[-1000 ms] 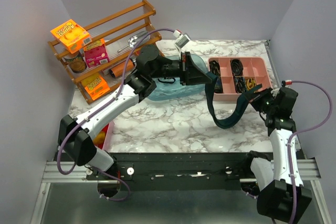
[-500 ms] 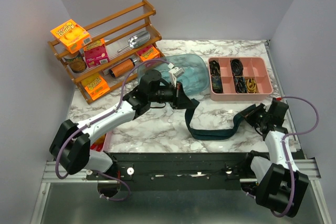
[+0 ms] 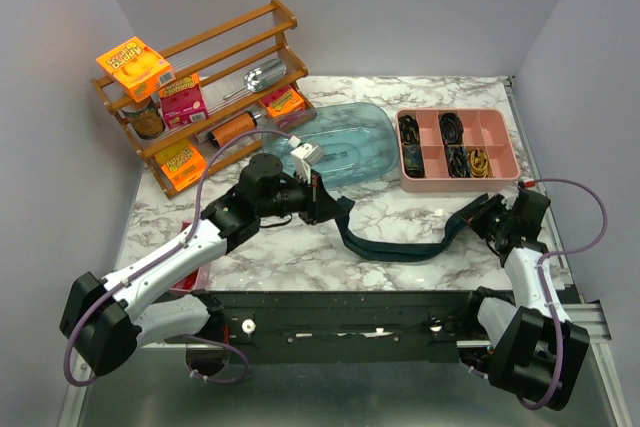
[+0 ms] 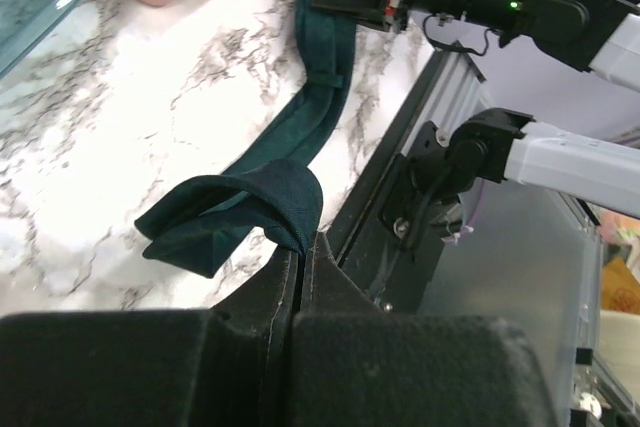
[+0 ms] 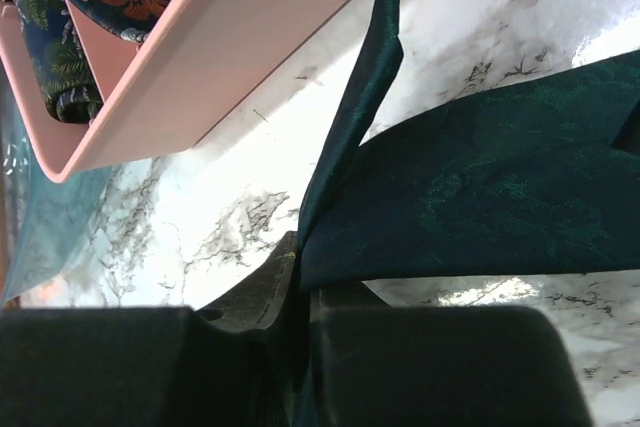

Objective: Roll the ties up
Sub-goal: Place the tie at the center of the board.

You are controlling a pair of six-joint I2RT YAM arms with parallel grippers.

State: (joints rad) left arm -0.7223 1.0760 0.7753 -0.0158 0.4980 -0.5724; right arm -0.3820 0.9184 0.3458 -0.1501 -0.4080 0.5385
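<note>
A dark teal tie (image 3: 400, 247) lies stretched across the near part of the marble table (image 3: 300, 247), sagging toward the front edge. My left gripper (image 3: 335, 209) holds its left end; in the left wrist view the fingers (image 4: 300, 247) are shut on a folded-over loop of the tie (image 4: 300, 127). My right gripper (image 3: 470, 215) holds the other end low over the table. In the right wrist view the broad fabric (image 5: 480, 197) runs down between the fingers (image 5: 303, 272), which stand close on it.
A translucent blue tub (image 3: 350, 142) lies behind the left gripper. A pink divided tray (image 3: 455, 183) with rolled ties sits at the back right, close to the right gripper. A wooden rack (image 3: 200, 77) with boxes stands at the back left. A red bin (image 3: 197, 259) sits at the left front edge.
The left arm has swung from over the tub toward the near left, lowering the tie from a hanging loop onto the table. The right gripper dropped low, then stayed put.
</note>
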